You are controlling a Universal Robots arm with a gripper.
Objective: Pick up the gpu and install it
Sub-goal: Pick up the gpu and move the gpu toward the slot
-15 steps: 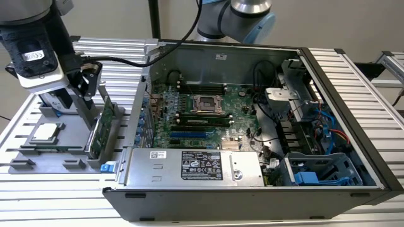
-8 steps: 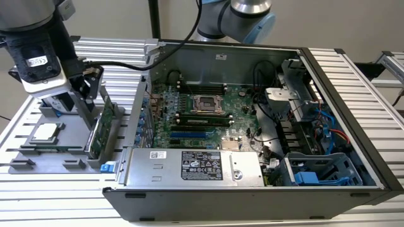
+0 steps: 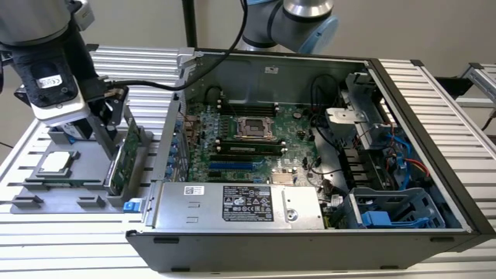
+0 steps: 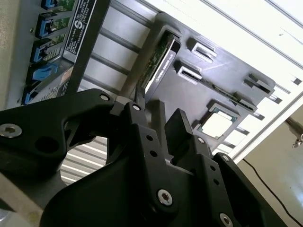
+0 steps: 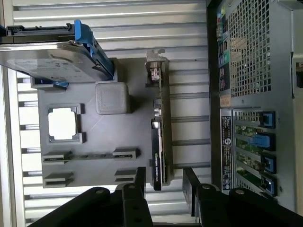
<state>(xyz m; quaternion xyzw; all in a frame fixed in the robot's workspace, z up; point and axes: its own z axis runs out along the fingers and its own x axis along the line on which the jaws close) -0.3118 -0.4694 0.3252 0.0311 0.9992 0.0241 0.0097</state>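
Two fingers [image 5: 140, 178] of my gripper [image 5: 164, 171] stand spread apart, one on each side of the gpu [image 5: 159, 127], and in the first wrist view I see a gap on both sides. The gpu stands on edge in the gray holder [image 5: 104, 142], just beside the open computer case [image 3: 310, 258], on the exterior view's left of it.

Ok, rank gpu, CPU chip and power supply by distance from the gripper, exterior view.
1. gpu, on edge in the tray, right under the gripper.
2. CPU chip, flat in the tray, on the exterior view's left.
3. power supply, inside the case, near the exterior view's middle.
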